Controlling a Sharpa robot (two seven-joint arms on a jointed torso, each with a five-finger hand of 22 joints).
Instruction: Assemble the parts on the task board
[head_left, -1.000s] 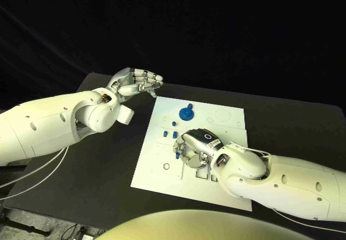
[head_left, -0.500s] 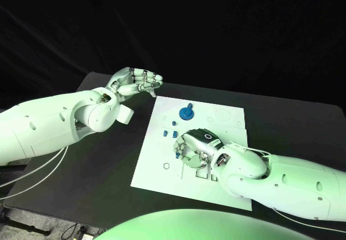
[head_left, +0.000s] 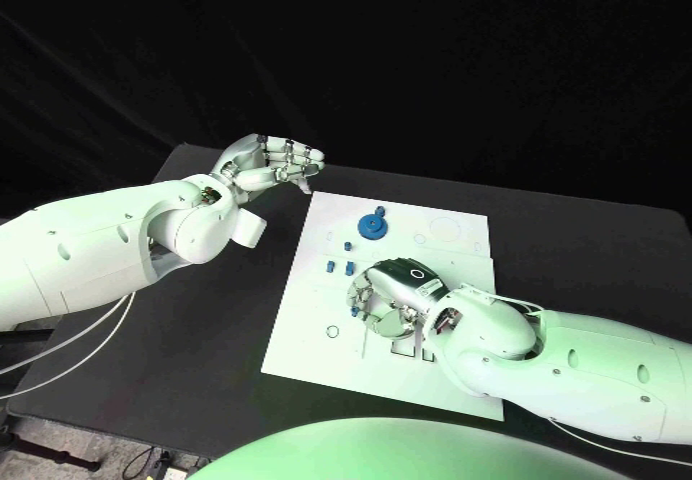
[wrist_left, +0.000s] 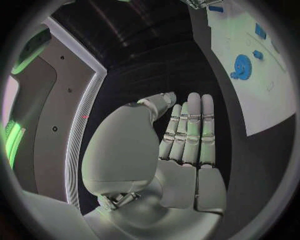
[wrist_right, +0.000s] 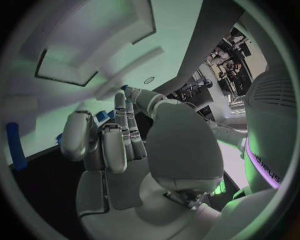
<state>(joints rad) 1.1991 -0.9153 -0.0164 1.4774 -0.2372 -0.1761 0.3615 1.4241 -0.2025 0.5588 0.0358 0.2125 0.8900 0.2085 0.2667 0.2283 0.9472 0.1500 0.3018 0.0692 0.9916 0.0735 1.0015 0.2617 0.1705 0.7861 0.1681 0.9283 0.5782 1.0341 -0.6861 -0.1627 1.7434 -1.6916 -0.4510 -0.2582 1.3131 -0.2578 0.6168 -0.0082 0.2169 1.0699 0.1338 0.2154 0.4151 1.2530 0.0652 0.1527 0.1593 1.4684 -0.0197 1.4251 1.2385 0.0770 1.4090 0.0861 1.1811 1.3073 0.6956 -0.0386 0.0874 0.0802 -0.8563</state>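
Note:
The white task board (head_left: 447, 235) lies in the middle of the table. A round blue part (head_left: 374, 228) stands on its far half, also seen as the round blue part (wrist_left: 242, 66). Small blue parts (head_left: 339, 267) lie near the board's left edge. My right hand (head_left: 392, 296) hovers over the board's middle, fingers curled. Past those fingers (wrist_right: 115, 135) bits of blue show, and I cannot tell whether one is held. My left hand (head_left: 271, 164) hovers off the board's far left corner, fingers nearly straight, holding nothing.
The black table (head_left: 202, 330) spreads wide to the left of the board. My left forearm (head_left: 101, 250) reaches over that side. My right forearm (head_left: 577, 365) covers the board's near right corner.

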